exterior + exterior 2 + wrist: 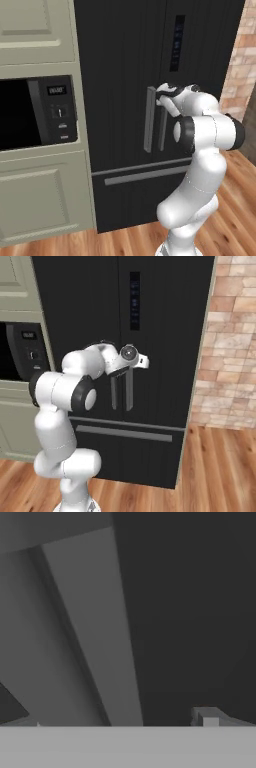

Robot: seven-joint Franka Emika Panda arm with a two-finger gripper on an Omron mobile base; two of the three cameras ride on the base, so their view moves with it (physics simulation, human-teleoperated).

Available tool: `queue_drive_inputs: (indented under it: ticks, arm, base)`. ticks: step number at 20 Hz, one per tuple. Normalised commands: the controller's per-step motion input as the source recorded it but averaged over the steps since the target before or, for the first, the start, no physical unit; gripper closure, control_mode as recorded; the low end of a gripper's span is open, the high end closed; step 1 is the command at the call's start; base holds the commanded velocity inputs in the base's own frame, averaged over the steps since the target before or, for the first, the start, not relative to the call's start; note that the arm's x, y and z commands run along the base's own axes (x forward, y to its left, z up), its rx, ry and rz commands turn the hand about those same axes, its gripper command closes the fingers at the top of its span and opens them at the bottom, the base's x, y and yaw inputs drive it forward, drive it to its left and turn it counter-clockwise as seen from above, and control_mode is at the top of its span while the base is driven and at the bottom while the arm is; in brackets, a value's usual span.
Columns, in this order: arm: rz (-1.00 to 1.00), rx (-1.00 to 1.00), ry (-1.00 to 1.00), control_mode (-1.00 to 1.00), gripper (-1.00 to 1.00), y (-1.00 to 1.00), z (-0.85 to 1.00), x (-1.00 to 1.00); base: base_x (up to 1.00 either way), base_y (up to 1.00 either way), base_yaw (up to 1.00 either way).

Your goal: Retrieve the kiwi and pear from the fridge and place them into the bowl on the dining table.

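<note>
Claw (pixel 161 96): jaws spread wide, nothing held, up against the door handles of the fridge (pixel 125 75).
Fridge: tall, black, both doors shut; microwave (pixel 37 112) to its left.
Handles (pixel 150 120): long grey vertical bars, rigid, likely smooth. Best hold: mid-bar, jaws straddling it. Door probably heavy; pull steadily.

Built-in microwave (pixel 37 114), cream cabinets (pixel 42 200), brick wall (pixel 230 346)

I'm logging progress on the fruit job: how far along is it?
Nothing looks done: the fridge doors are shut. In hand: the open gripper is at the door handles, gripping nothing yet. Left: open a door, then fetch the kiwi and pear.
</note>
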Motion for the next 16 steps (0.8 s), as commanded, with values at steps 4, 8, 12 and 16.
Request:
queue_drive_inputs:
  ticks: [4, 8, 12, 16]
  arm:
    - [0.0, 0.0, 0.0, -1.0, -1.0, 0.0, -0.17, 0.67]
    - [0.0, 0.0, 0.0, -1.0, -1.0, -0.02, -0.15, 0.67]
    - [0.0, 0.0, 0.0, -1.0, 1.0, -0.01, -0.02, 0.5]
    - [0.0, 0.0, 0.0, -1.0, 1.0, -0.01, 0.03, -0.09]
  base:
    - [0.0, 0.0, 0.0]
    - [0.0, 0.0, 0.0]
    - [0.0, 0.0, 0.0]
    - [0.0, 0.0, 0.0]
